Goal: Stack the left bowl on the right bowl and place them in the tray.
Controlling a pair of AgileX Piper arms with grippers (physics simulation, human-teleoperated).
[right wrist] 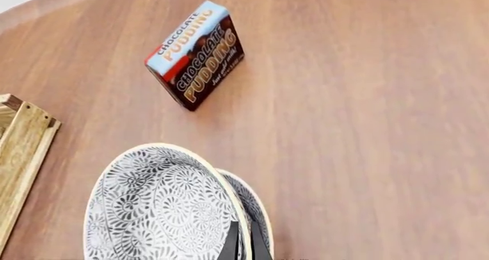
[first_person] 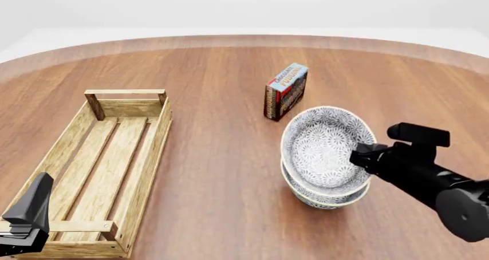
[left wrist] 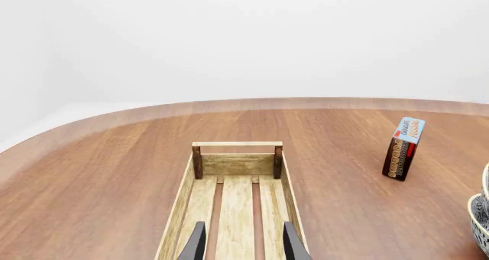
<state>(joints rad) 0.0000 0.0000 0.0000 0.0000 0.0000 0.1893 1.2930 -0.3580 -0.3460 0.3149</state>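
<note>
Bowls, grey-patterned stiff ceramic (first_person: pixel 324 151), sit stacked right of centre, the upper one tilted. They look glazed, slick and breakable. My right claw (first_person: pixel 365 157) is pinched on the upper rim, a thin hold. My left claw (left wrist: pixel 243 243), fingers apart, hovers over the light-wood slatted tray (first_person: pixel 99 168) at near left.

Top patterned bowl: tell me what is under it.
The top bowl, tilted and gripped at its rim by the right gripper, sits in a second patterned bowl on the table. Only the lower bowl's rim and side show; its inside is covered.
</note>
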